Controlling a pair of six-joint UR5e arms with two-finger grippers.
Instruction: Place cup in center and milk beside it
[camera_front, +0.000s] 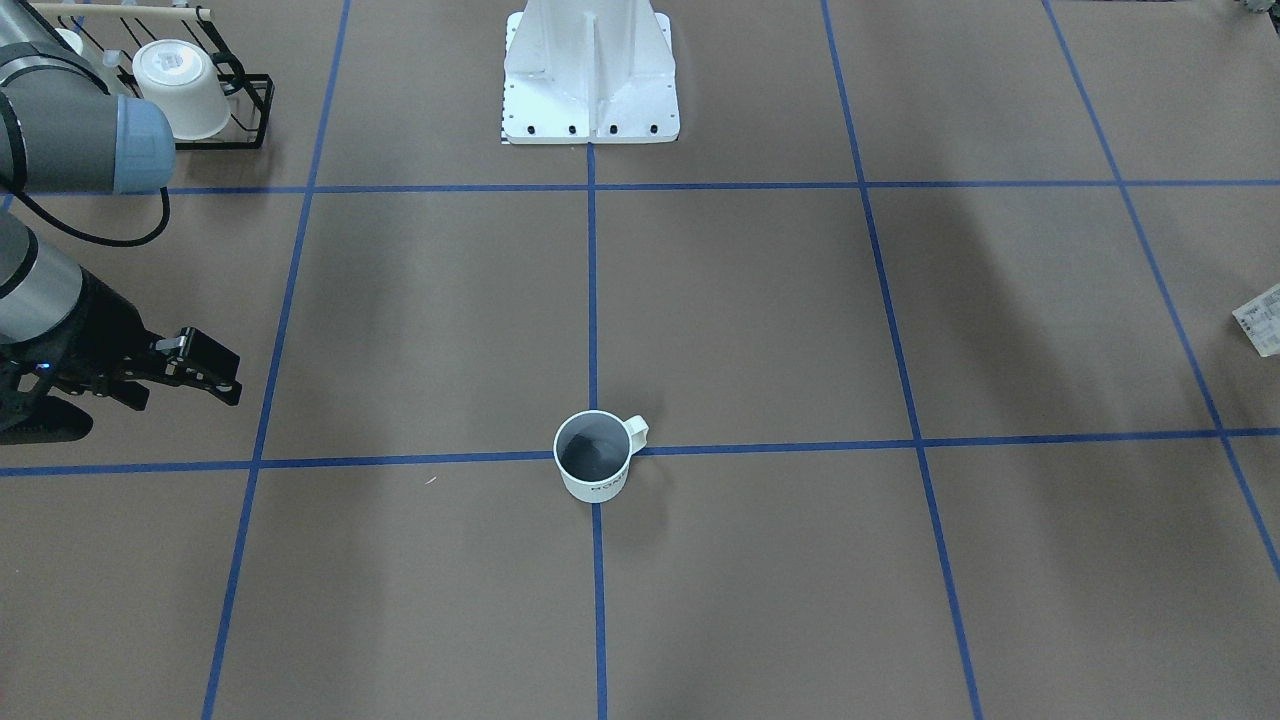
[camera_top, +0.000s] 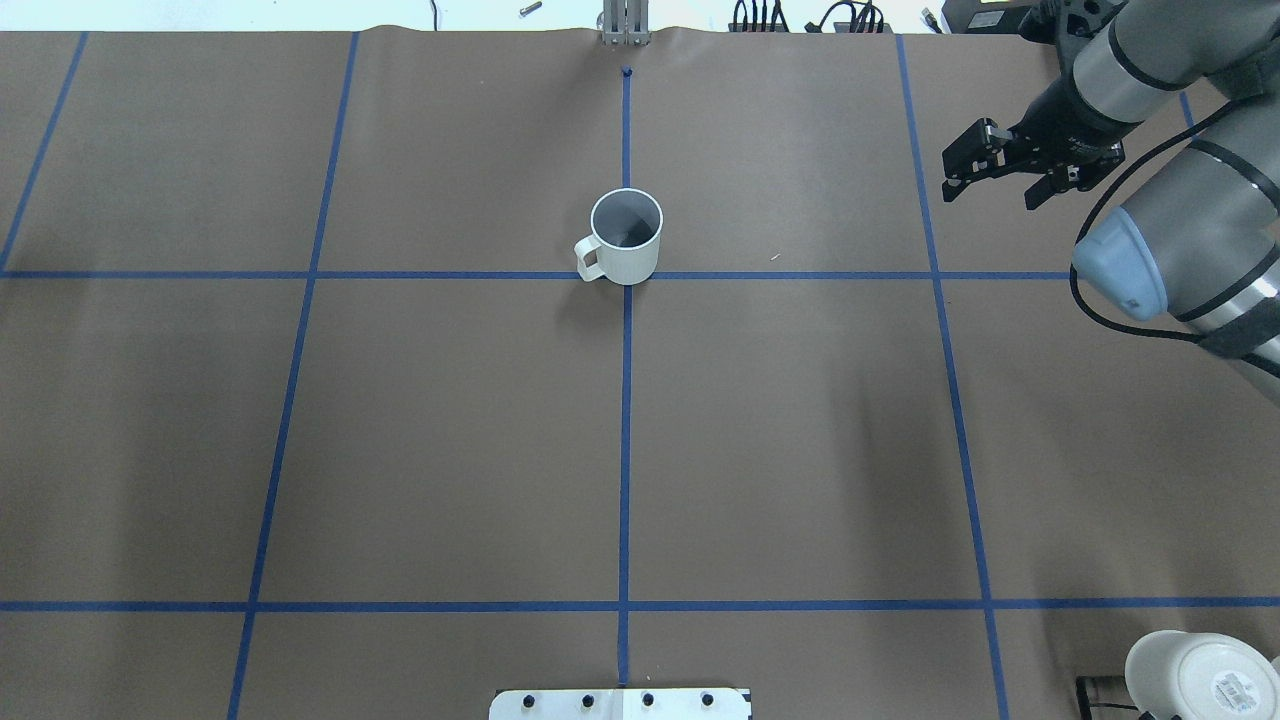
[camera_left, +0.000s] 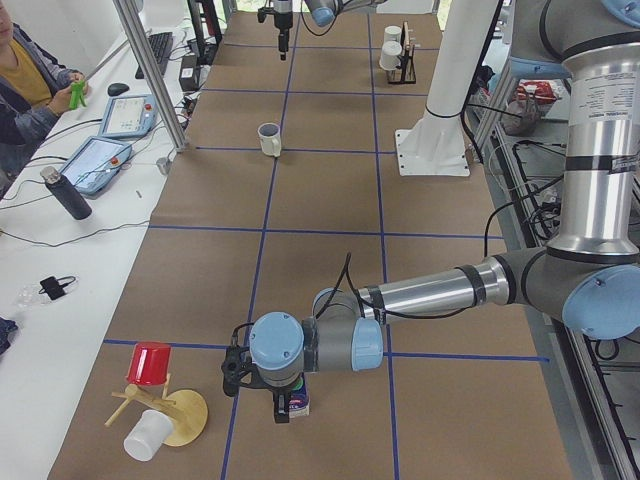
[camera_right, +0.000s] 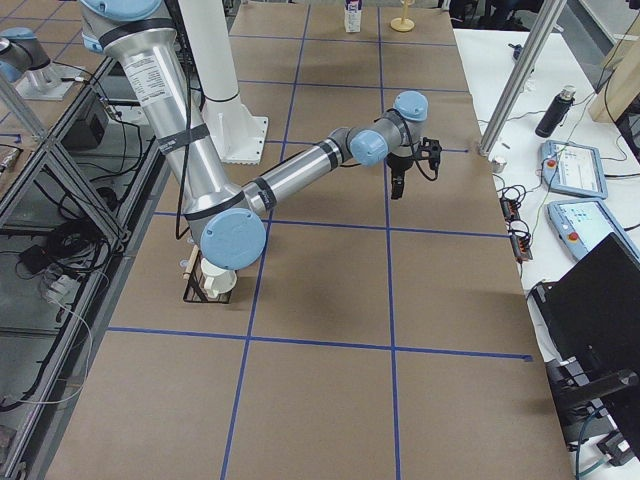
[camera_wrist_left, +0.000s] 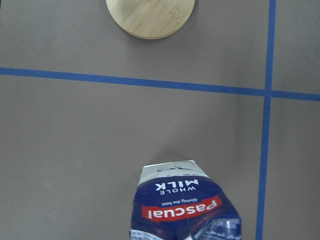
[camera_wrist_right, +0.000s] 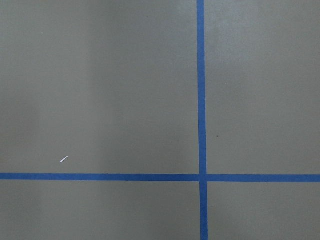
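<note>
The cup (camera_front: 592, 455) is a white mug, dark inside, standing upright where two blue tape lines cross; it also shows in the overhead view (camera_top: 625, 240) and the exterior left view (camera_left: 269, 139). The milk (camera_wrist_left: 182, 205), a blue and white carton with a red band, stands at the table's far left end (camera_left: 298, 402). My left gripper (camera_left: 275, 400) is open and raised above the table, close to it. My right gripper (camera_top: 1000, 180) is open and empty, well to the right of the cup, and shows in the front view (camera_front: 180, 390).
A black wire rack (camera_front: 245, 110) with white mugs stands near the robot's right side. A round wooden stand (camera_left: 185, 415) with a red cup (camera_left: 150, 362) and a white cup (camera_left: 148, 435) sits near the milk. The white robot base (camera_front: 590, 80) is at the table's middle edge.
</note>
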